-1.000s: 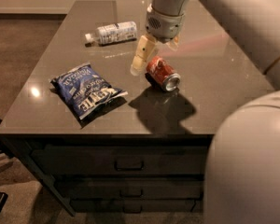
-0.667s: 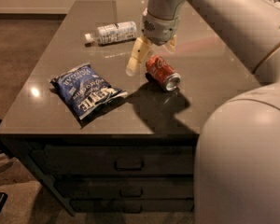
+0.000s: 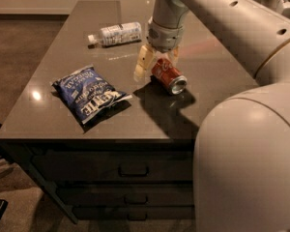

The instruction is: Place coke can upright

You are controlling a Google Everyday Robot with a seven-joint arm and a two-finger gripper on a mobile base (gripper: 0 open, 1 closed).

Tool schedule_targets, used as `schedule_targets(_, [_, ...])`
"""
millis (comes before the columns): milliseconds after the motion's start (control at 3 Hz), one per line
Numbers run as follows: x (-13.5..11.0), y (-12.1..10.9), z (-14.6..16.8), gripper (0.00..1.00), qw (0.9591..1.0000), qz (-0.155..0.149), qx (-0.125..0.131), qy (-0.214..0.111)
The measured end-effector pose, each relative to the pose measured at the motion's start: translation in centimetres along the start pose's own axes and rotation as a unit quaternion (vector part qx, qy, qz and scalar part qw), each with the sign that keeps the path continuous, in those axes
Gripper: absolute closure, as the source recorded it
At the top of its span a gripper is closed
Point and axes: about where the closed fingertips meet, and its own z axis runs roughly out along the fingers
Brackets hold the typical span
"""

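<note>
The coke can (image 3: pixel 168 76), red with white script and a silver end, lies on its side on the grey table (image 3: pixel 63 115), its open end facing front right. My gripper (image 3: pixel 157 62) hangs straight down over the can's far end. It is open, with one pale finger (image 3: pixel 142 64) to the left of the can and the other just behind it on the right. The can rests on the table top between the fingers.
A blue chip bag (image 3: pixel 89 95) lies flat at the front left. A clear plastic bottle with a white label (image 3: pixel 116 34) lies on its side at the back. My arm's large pale body fills the right side. The table has drawers below its front edge.
The gripper has shifted slightly left and lower around the can's far end. The can, bag and bottle have not moved.
</note>
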Motion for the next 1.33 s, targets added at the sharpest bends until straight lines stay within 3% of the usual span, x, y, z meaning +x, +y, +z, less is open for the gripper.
schedule_targets(333, [-0.5,-0.5,0.4,0.41,1.0000,0.001,0.002,-0.004])
schedule_targets(667, [-1.2,-0.8,0.0,0.64,0.9997,-0.018,-0.004,-0.019])
schedule_targets(1000, [-2.3,-1.5,-1.3,0.88,0.9968,-0.045,-0.030,-0.059])
schedule_targets(1333, [-3.6,-2.3,-3.5,1.00,0.9888,-0.063,-0.059,-0.121])
